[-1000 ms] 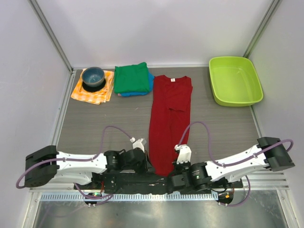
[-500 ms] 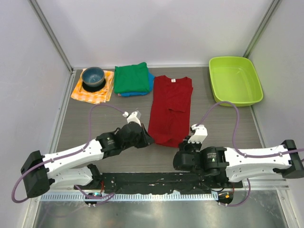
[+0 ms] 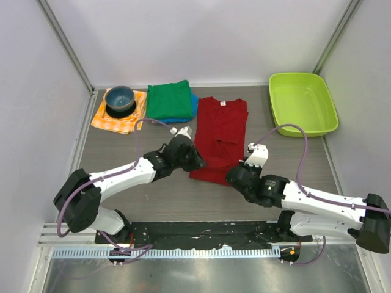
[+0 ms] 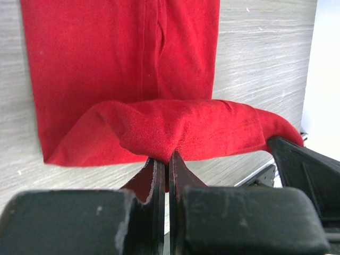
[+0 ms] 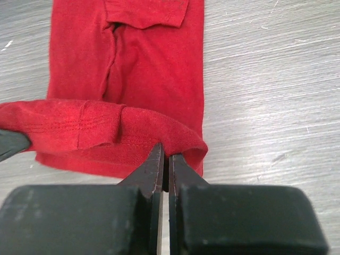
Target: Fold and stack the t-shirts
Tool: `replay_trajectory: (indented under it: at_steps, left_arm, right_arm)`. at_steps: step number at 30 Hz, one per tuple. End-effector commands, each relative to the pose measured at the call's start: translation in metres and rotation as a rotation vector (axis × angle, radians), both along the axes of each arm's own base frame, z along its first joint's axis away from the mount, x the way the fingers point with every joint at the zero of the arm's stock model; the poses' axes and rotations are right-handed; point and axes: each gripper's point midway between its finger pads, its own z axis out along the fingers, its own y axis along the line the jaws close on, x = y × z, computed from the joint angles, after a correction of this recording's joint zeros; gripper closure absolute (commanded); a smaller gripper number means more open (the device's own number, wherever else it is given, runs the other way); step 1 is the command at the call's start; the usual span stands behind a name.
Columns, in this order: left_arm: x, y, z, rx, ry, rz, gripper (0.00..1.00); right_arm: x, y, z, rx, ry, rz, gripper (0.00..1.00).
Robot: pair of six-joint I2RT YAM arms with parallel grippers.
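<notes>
Centre frame, the left gripper [image 3: 195,160] and the right gripper [image 3: 234,174] are each clenching a hem corner of the dark red t-shirt [image 3: 221,125]. They are holding that edge raised over the shirt's lower half, while its collar is lying flat toward the upper middle. Both wrist views are showing jaws pinched tight on red cloth.

Two shirts appear finished: the green t-shirt [image 3: 170,101] is sitting folded on the blue t-shirt [image 3: 195,105], upper centre-left. The red one looks narrowed lengthwise, its crosswise fold under way and stacking not yet done.

At upper right the lime tub [image 3: 302,104] is standing empty. At upper left a blue bowl [image 3: 120,97], seemingly empty, is resting on a checked cloth [image 3: 113,122].
</notes>
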Motion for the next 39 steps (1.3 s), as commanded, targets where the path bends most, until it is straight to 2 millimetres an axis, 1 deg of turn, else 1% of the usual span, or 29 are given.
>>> replay_trajectory:
  at_steps: [1,2,3,5,6,8,10,12,13,19,20,21,22,23,24,25,26,27,28,29,30,31,32,34,35,36,37,38,39]
  left_arm:
    - [0.031,-0.013,0.024,-0.055,-0.062,-0.008,1.0]
    - [0.037,-0.013,0.028,-0.055,-0.067,-0.003,1.0]
    - [0.044,-0.01,0.023,-0.044,-0.058,0.015,1.0]
    - [0.053,-0.009,0.022,-0.047,-0.051,0.021,1.0]
    - [0.059,-0.006,0.019,-0.043,-0.042,0.031,1.0]
    - [0.066,-0.005,0.011,-0.037,-0.03,0.037,1.0]
    - [0.073,-0.002,0.0,-0.038,-0.004,0.048,1.0]
    - [0.081,0.001,-0.004,-0.043,0.001,0.063,1.0]
    - [0.083,0.001,-0.01,-0.042,0.011,0.06,1.0]
    - [0.103,0.004,-0.022,-0.048,0.033,0.077,1.0]
    - [0.104,0.003,-0.027,-0.043,0.047,0.075,1.0]
    - [0.109,0.005,-0.028,-0.045,0.048,0.083,1.0]
    - [0.116,0.003,-0.022,-0.064,0.027,0.089,1.0]
    - [0.123,0.006,-0.021,-0.065,0.021,0.107,0.95]
    - [0.128,0.006,-0.023,-0.063,0.025,0.113,0.85]
    - [0.139,0.005,-0.014,-0.075,0.005,0.122,0.75]
    - [0.148,0.01,-0.011,-0.073,-0.003,0.147,0.58]
    - [0.156,0.01,-0.013,-0.068,-0.004,0.152,0.13]
    - [0.169,0.008,0.0,-0.072,-0.024,0.155,0.0]
    - [0.18,0.015,0.002,-0.056,-0.022,0.182,0.0]
    - [0.188,0.016,-0.003,-0.044,-0.013,0.179,0.0]
    - [0.202,0.021,0.009,-0.057,-0.038,0.198,0.0]
    - [0.207,0.024,0.01,-0.057,-0.037,0.214,0.0]
    - [0.205,0.025,0.017,-0.081,-0.037,0.206,0.0]
    - [0.198,0.024,0.019,-0.089,-0.035,0.191,0.0]
    - [0.183,0.028,0.021,-0.093,-0.036,0.181,0.0]
    - [0.17,0.026,0.019,-0.089,-0.033,0.166,0.0]
    - [0.159,0.026,0.017,-0.085,-0.032,0.159,0.0]
    - [0.138,0.031,-0.001,-0.056,-0.001,0.15,0.0]
  right_arm:
    - [0.029,0.005,-0.001,-0.005,-0.017,0.019,0.99]
    - [0.037,0.009,0.0,0.02,-0.025,0.021,0.99]
    - [0.044,0.004,-0.01,0.003,0.009,0.017,0.99]
    - [0.055,0.004,-0.015,0.01,0.018,0.015,0.99]
    - [0.062,0.001,-0.023,0.007,0.039,0.001,0.99]
    - [0.073,0.004,-0.024,0.009,0.031,0.015,0.99]
    - [0.084,0.001,-0.035,-0.006,0.062,0.015,0.99]
    - [0.094,0.002,-0.037,0.011,0.063,0.011,0.99]
    - [0.099,-0.003,-0.043,0.007,0.078,0.0,0.99]
    - [0.121,-0.013,-0.045,0.016,0.089,-0.034,0.99]
    - [0.124,-0.016,-0.052,0.015,0.105,-0.047,0.99]
    - [0.129,-0.014,-0.051,0.025,0.107,-0.045,0.99]
    - [0.134,-0.017,-0.053,0.03,0.114,-0.057,0.99]
    - [0.139,-0.021,-0.06,0.02,0.131,-0.077,0.95]
    - [0.149,-0.018,-0.052,0.032,0.116,-0.08,0.89]
    - [0.154,-0.02,-0.053,0.029,0.117,-0.091,0.69]
    - [0.167,-0.016,-0.047,0.033,0.097,-0.096,0.63]
    - [0.175,-0.019,-0.046,0.027,0.096,-0.103,0.56]
    - [0.182,-0.019,-0.044,0.024,0.088,-0.114,0.33]
    - [0.196,-0.017,-0.03,0.026,0.05,-0.127,0.2]
    - [0.203,-0.025,-0.032,-0.016,0.045,-0.166,0.12]
    - [0.209,-0.025,-0.028,-0.024,0.025,-0.178,0.06]
    - [0.215,-0.025,-0.02,-0.032,0.004,-0.188,0.05]
    - [0.214,-0.028,-0.01,-0.028,-0.019,-0.197,0.04]
    - [0.206,-0.028,-0.013,-0.023,-0.012,-0.185,0.04]
    - [0.196,-0.019,0.002,0.009,-0.041,-0.147,0.04]
    - [0.187,-0.016,0.001,0.007,-0.032,-0.127,0.03]
    - [0.173,-0.015,-0.007,-0.007,-0.006,-0.109,0.03]
    - [0.163,-0.012,0.0,0.003,-0.011,-0.094,0.03]
